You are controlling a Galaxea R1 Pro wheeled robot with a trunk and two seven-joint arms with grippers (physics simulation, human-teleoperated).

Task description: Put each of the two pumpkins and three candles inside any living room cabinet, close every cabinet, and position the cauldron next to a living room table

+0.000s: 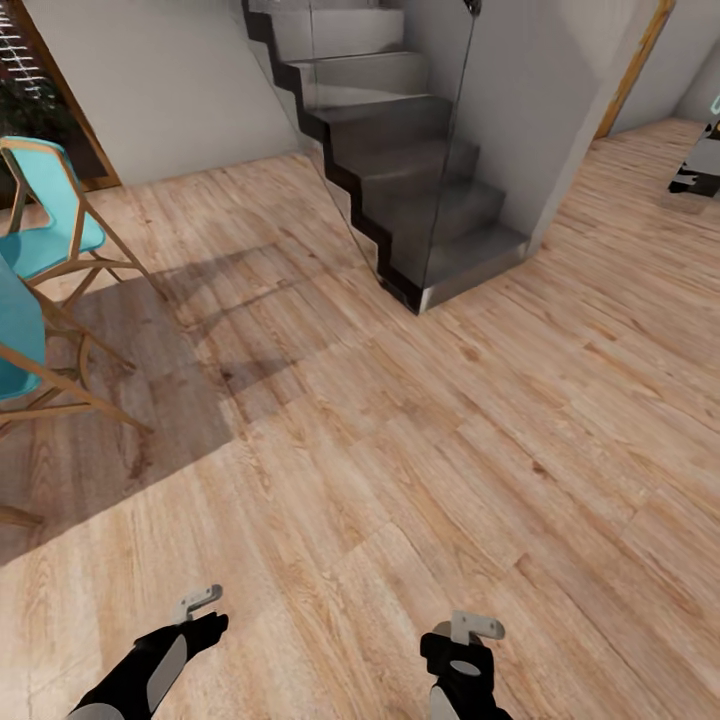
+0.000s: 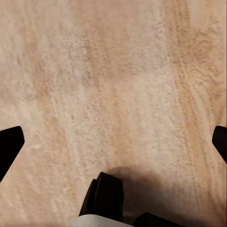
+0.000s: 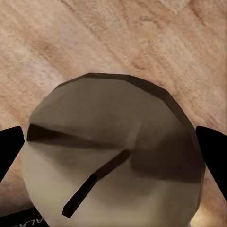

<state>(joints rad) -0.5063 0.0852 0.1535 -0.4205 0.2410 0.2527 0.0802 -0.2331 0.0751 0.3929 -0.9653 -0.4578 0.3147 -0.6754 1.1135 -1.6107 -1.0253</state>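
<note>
On the far side stand stairs (image 1: 400, 170); our right gripper (image 3: 113, 156) clasps a candle (image 3: 113, 151), light, stiff, held round its sides, while our left gripper (image 2: 113, 142) gapes wide.

1. Wide bare wooden floor (image 1: 400, 480) lies open ahead of me, up to the staircase (image 1: 400, 180).
2. The staircase itself blocks the way straight ahead.
3. Left of the staircase, turquoise chairs (image 1: 40, 260) crowd the floor's edge.
4. Right of the staircase, the floor runs on freely.
</note>
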